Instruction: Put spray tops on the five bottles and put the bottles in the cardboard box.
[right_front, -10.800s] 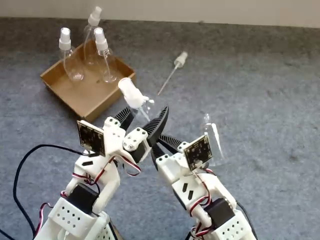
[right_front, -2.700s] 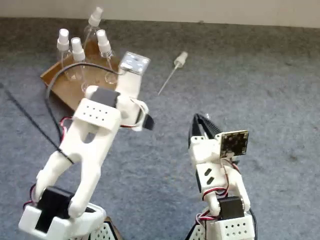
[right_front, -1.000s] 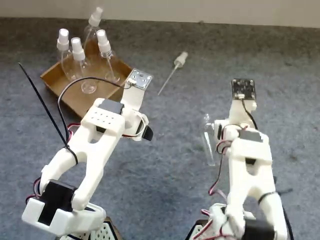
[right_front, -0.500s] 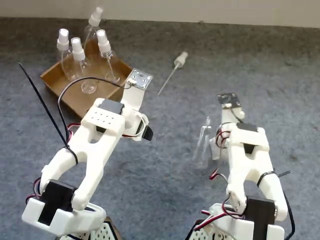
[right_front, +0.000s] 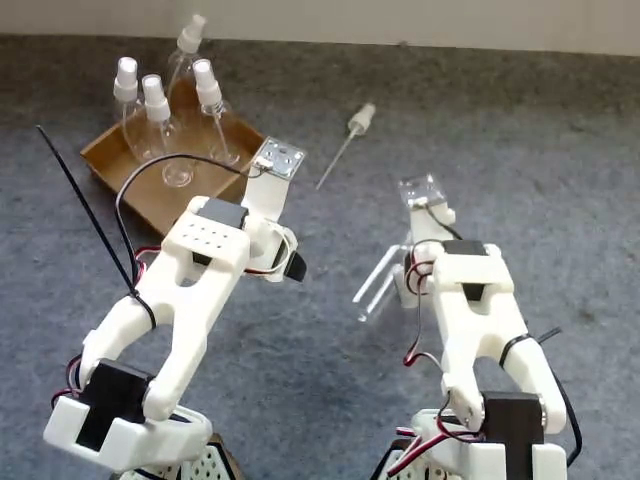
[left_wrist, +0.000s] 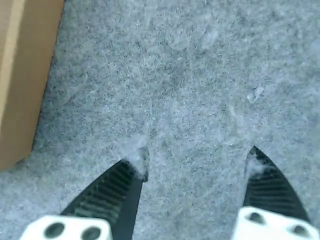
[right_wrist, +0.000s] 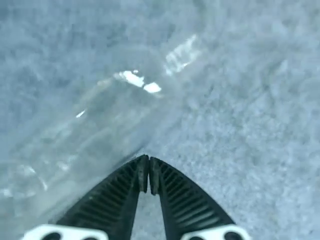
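Left gripper (left_wrist: 197, 156): wide open, empty, over carpet (right_front: 560, 180) beside box (right_front: 120, 180). Right gripper (right_wrist: 149, 172): closed, nothing held, bottle (right_wrist: 95, 125) lying just beside. Four capped bottles (right_front: 160, 120): upright in box. Spray top (right_front: 352, 130): loose on carpet.

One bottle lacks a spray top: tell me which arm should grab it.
Right, most likely. The uncapped bottle lies beside the right gripper, whose jaws are shut and must open first. The left gripper is open but sits by the cardboard box, farther away.
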